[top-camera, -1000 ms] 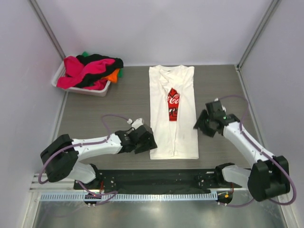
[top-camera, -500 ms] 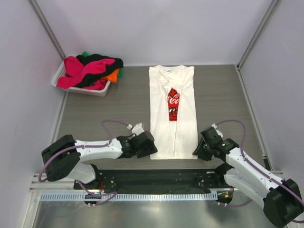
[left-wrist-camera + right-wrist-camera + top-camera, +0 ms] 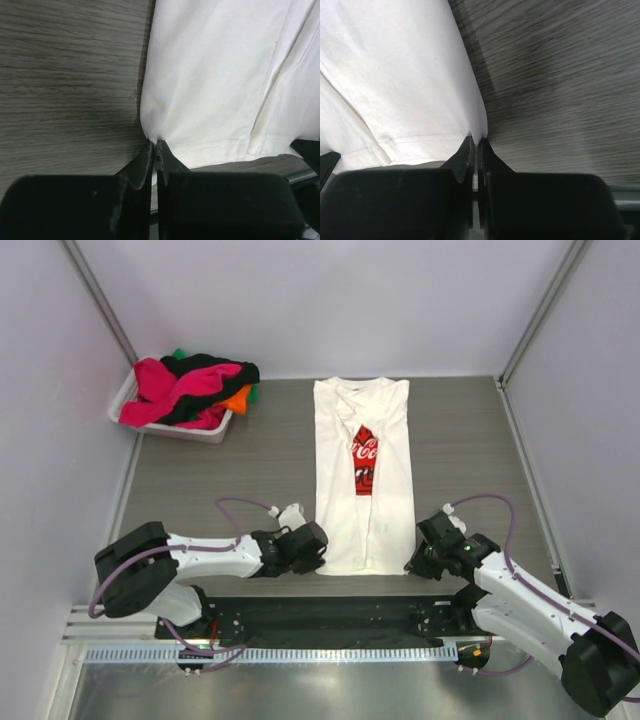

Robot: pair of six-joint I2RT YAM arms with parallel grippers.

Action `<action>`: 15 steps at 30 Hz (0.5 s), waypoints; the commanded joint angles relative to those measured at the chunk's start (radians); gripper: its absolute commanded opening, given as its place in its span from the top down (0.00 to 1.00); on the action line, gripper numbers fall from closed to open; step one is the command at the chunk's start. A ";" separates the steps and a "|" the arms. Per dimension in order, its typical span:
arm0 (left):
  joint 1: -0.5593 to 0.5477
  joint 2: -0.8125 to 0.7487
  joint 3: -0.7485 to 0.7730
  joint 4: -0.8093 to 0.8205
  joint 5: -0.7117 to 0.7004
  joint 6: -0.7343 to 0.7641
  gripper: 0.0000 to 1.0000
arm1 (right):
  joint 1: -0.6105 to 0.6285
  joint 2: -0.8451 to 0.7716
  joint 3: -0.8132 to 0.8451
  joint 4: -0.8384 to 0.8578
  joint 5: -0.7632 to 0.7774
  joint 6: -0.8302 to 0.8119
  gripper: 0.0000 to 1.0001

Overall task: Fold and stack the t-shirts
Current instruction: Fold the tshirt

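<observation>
A white t-shirt (image 3: 364, 480) with a red Coca-Cola print lies on the table as a long strip, its sides folded in. My left gripper (image 3: 318, 546) is shut on the shirt's near left hem corner (image 3: 152, 136). On the other side my right gripper (image 3: 416, 560) is shut on the near right hem corner (image 3: 479, 135). In both wrist views the cloth is pinched between the black fingertips. More t-shirts (image 3: 192, 387), pink, black, orange and green, lie heaped in the bin at the back left.
A small white plastic bin (image 3: 178, 429) holding the heap stands against the left wall. Grey wood-grain table (image 3: 250, 465) lies between the bin and the white shirt. A black strip and metal rail (image 3: 300, 625) run along the near edge by the arm bases.
Both grippers moved in to the shirt's near hem corners and closed on them. The right arm swung down from beside the shirt's middle to its near right corner.
</observation>
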 commanded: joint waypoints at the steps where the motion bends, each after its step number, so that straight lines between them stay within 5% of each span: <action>1: -0.014 -0.005 0.001 -0.005 -0.033 -0.001 1.00 | 0.008 -0.017 -0.004 -0.016 0.015 0.017 0.99; 10: -0.132 -0.240 0.119 -0.402 -0.180 -0.109 1.00 | 0.031 -0.160 0.090 -0.170 0.011 0.072 0.99; 15: -0.134 -0.252 0.214 -0.494 -0.237 -0.081 1.00 | 0.033 -0.148 0.210 -0.234 0.091 0.046 0.99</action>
